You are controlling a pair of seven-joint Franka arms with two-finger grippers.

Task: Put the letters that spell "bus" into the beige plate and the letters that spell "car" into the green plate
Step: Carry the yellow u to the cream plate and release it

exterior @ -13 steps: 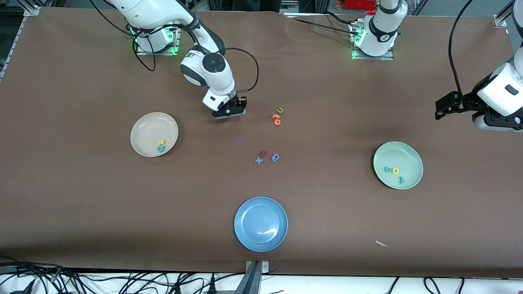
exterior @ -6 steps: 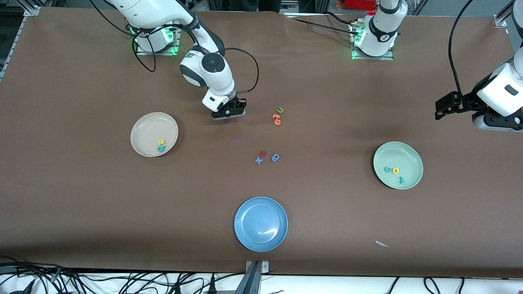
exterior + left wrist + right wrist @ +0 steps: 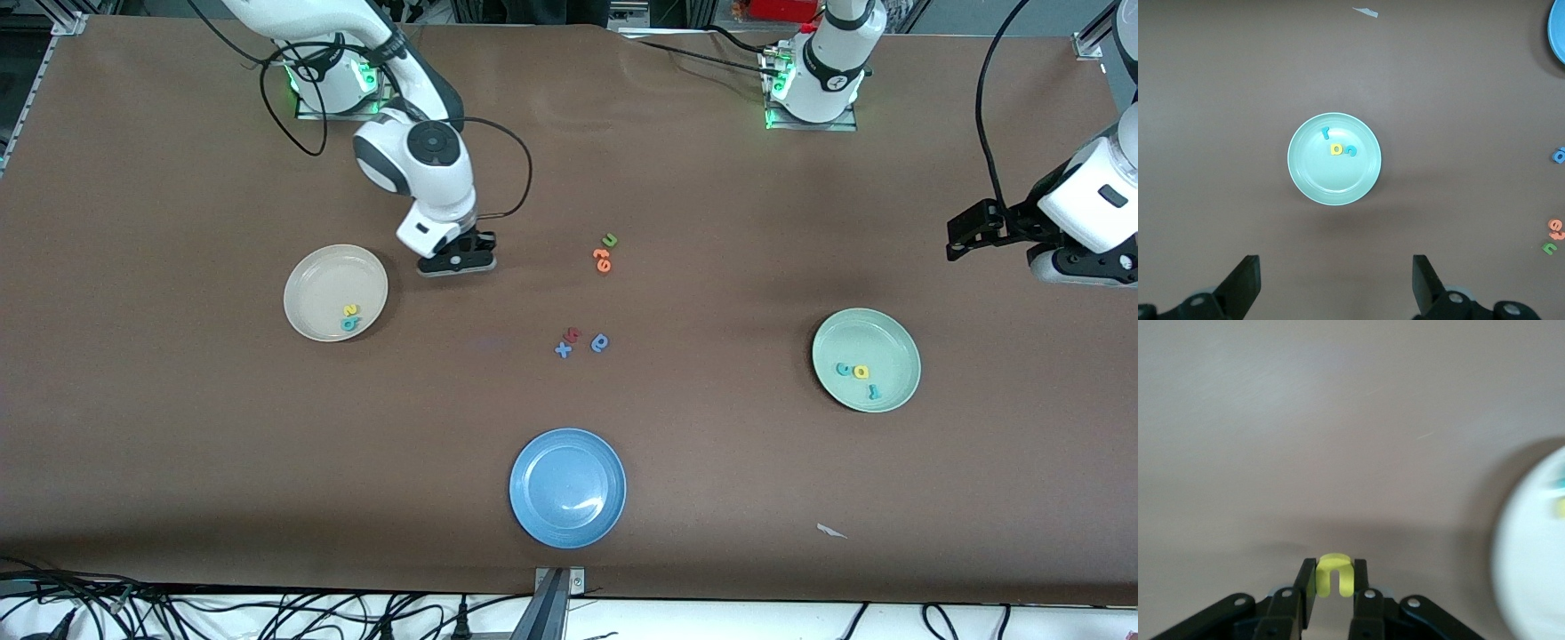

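Brown matte sheeting covers the whole table (image 3: 178,427) in the front view, smooth but for a ripple by the arms' bases. Three round shallow glossy plates sit on it: the beige plate (image 3: 322,283) toward the right arm's end, the green plate (image 3: 880,342) toward the left arm's end, and a blue plate (image 3: 567,487) nearest the camera between them. In the beige plate lie a yellow "s" (image 3: 351,310) and a teal "b" (image 3: 349,324), touching; in the green plate a teal "c" (image 3: 842,368), a yellow "a" (image 3: 861,372) and a teal "r" (image 3: 874,390) lie in a loose row. Loose foam letters are scattered mid-table: a green "u" (image 3: 609,240) touching orange letters (image 3: 603,260), and a red letter (image 3: 573,334), a blue "x" (image 3: 563,349) and a darker blue letter (image 3: 601,342) nearer the camera. The right gripper (image 3: 456,262) hangs over bare table just beside the beige plate; the left gripper (image 3: 969,233) waits high at its own end of the table. In the left wrist view its flat black fingers (image 3: 1245,283) stand wide apart over bare table, the green plate (image 3: 1305,173) below with its three letters. In the right wrist view the right gripper (image 3: 1333,580) is clamped on the yellow "u" (image 3: 1334,573), a thick soft-edged piece held flat between the pads, its rounded bend pointing away from the wrist and its two legs running back between the fingers; the beige plate's pale rim (image 3: 1511,553) shows blurred at the edge.
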